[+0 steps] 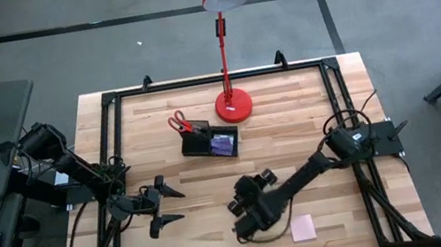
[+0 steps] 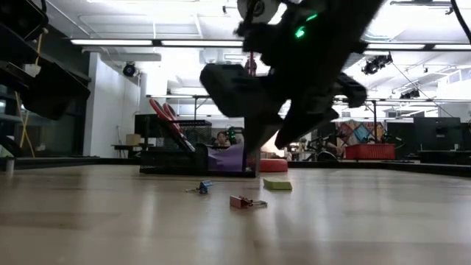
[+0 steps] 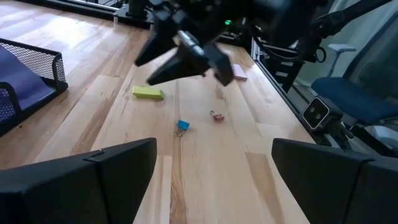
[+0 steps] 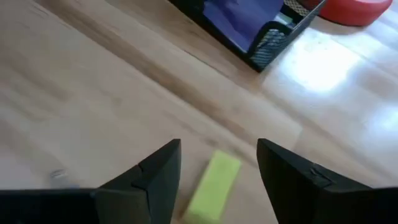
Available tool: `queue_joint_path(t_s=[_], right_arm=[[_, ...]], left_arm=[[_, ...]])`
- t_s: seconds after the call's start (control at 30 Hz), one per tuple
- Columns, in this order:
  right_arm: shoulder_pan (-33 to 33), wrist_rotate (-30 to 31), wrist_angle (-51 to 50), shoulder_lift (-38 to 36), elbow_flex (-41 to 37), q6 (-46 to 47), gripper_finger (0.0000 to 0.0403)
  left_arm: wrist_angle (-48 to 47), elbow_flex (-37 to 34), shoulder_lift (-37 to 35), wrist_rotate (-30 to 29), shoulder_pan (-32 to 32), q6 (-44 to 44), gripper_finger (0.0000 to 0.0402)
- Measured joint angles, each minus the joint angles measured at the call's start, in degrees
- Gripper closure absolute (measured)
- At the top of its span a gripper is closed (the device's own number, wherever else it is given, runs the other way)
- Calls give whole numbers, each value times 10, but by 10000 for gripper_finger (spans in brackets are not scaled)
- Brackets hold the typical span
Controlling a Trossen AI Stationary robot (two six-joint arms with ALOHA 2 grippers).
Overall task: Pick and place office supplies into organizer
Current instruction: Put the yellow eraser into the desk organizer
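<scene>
The black mesh organizer (image 1: 208, 142) stands on the table in front of the red lamp's base. Red-handled scissors (image 1: 179, 124) stick up from its left compartment, and a purple pad (image 1: 224, 144) lies in its right one. My right gripper (image 4: 217, 149) is open and hovers over the small yellow block (image 4: 213, 185), one finger on either side of it and clear of it. The block (image 3: 148, 93) lies flat on the wood. A pink pad (image 1: 303, 227) lies near the table's near edge. My left gripper (image 1: 165, 206) waits open at the near left.
A blue binder clip (image 3: 181, 126) and a red one (image 3: 217, 116) lie on the wood close to the yellow block. The red lamp's base (image 1: 233, 106) stands behind the organizer, its stem rising over the far edge. A black frame rims the table.
</scene>
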Motion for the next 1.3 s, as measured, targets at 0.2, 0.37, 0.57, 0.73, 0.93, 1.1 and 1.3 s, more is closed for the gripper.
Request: queue_joint_path(t_s=[0.2,0.37,0.57,0.73,0.93,1.1,1.3], right_arm=[[27,31,20,0,-42,96,189],[28,23,62,0,-79,113,189],[21,24,146,-3,-124,103,189],[21,32,176,-6,-146,105,195],[25,34,170,-4,-149,117,257],[25,53,171,-3,-149,112,365],[24,73,171,-3,-141,82,384]], left_arm=[[0,0,0,0,0,0,89],[0,0,0,-1,0,1,89],[0,0,0,-10,0,6,89],[0,0,0,-10,0,6,89],[0,0,0,-10,0,5,89],[0,0,0,-10,0,5,89],[0,0,0,-10,0,5,89]])
